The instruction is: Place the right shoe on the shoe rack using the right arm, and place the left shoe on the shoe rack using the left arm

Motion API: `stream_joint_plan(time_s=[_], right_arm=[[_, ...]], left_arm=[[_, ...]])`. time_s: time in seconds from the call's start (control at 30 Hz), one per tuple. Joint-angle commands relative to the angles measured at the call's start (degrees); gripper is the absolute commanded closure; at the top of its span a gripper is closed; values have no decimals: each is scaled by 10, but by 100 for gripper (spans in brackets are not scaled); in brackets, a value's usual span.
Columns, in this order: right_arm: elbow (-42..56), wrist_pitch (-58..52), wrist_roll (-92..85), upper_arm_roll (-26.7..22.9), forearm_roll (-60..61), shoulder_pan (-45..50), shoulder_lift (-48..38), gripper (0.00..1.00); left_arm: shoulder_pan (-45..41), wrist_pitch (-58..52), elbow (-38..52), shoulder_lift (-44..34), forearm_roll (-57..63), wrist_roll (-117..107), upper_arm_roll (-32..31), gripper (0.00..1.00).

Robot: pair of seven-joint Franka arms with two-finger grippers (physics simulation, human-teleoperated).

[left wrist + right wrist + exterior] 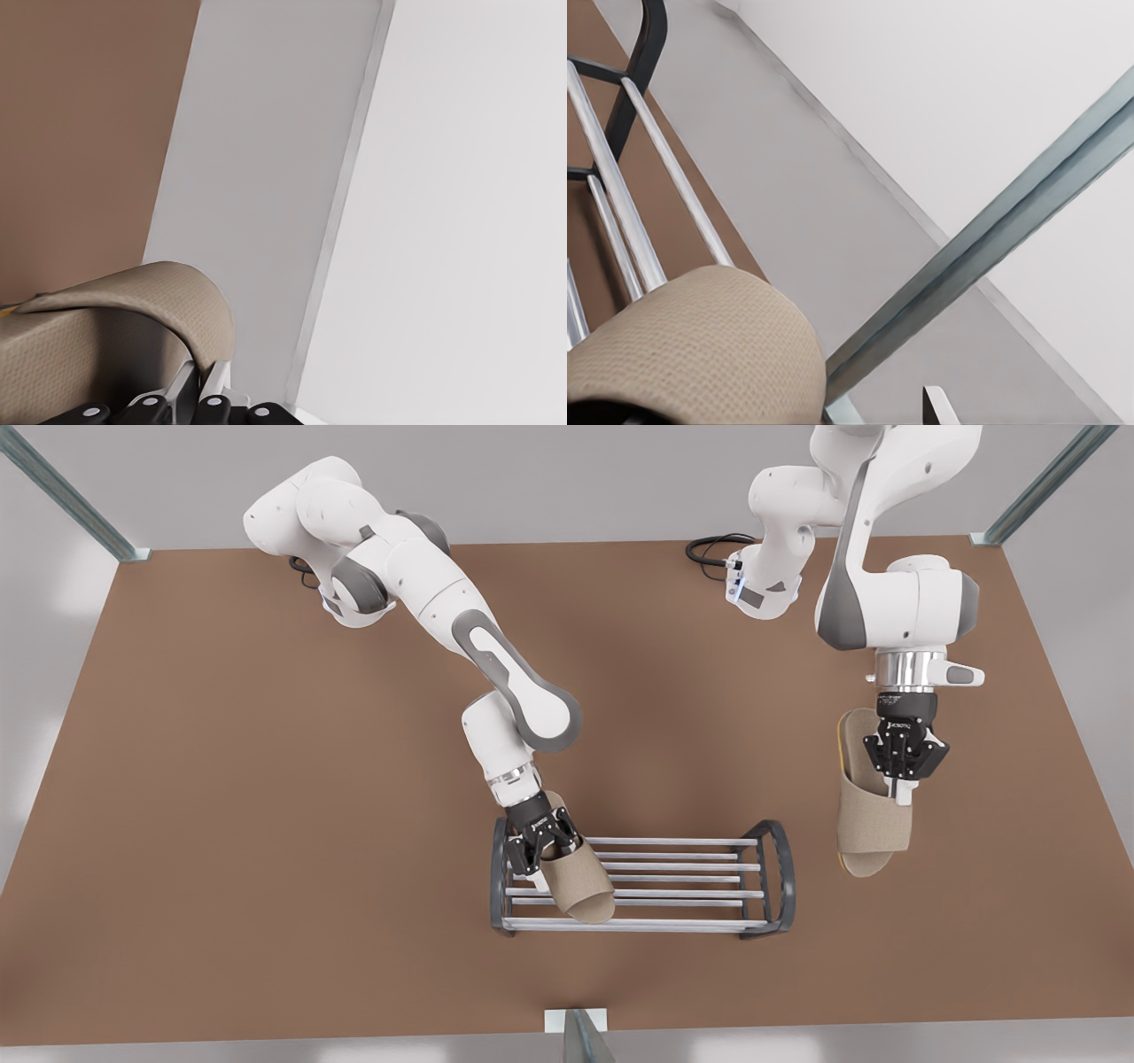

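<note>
Right tool [542, 849] open around right shoe [580, 886] on shoe rack [762, 868] | I withdraw now that shoe lies on rods | left tool [904, 766] waits beside rack, gripping left shoe [873, 815]

A broad brown worktop [266, 824] with a matte, even surface fills most of the front view. Beyond its edges lies a pale grey floor [567, 478]. Grey-green metal struts run diagonally off from the corners at 10 o'clock [66, 496] and 2 o'clock [1041, 487], with another at 6 o'clock [580, 1041]. Light is soft, with faint bright patches along the floor.
</note>
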Motion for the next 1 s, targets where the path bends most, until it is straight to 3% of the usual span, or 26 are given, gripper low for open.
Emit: stream_joint_plan(time_s=[0.0,0.17,0.2,0.3,0.43,0.67,0.97], right_arm=[[-1,-1,1,0,0,0,-2,0],[-19,3,1,0,1,1,-10,0],[-25,6,1,0,1,3,-13,0],[-38,9,1,1,2,4,-22,0],[-46,14,2,2,3,8,-25,0],[-90,24,2,12,4,11,-62,0],[-279,60,10,26,60,70,-252,0]], left_arm=[[-1,-3,0,-1,-2,-5,1,79],[-8,-5,20,-1,2,-3,-10,79],[-8,-4,30,0,1,-4,-37,79],[-9,-4,130,58,0,-6,-81,79],[-13,-5,190,107,2,-5,-130,79],[-107,-5,219,175,48,-4,-132,79],[-84,-1,211,208,63,-4,-129,79]])
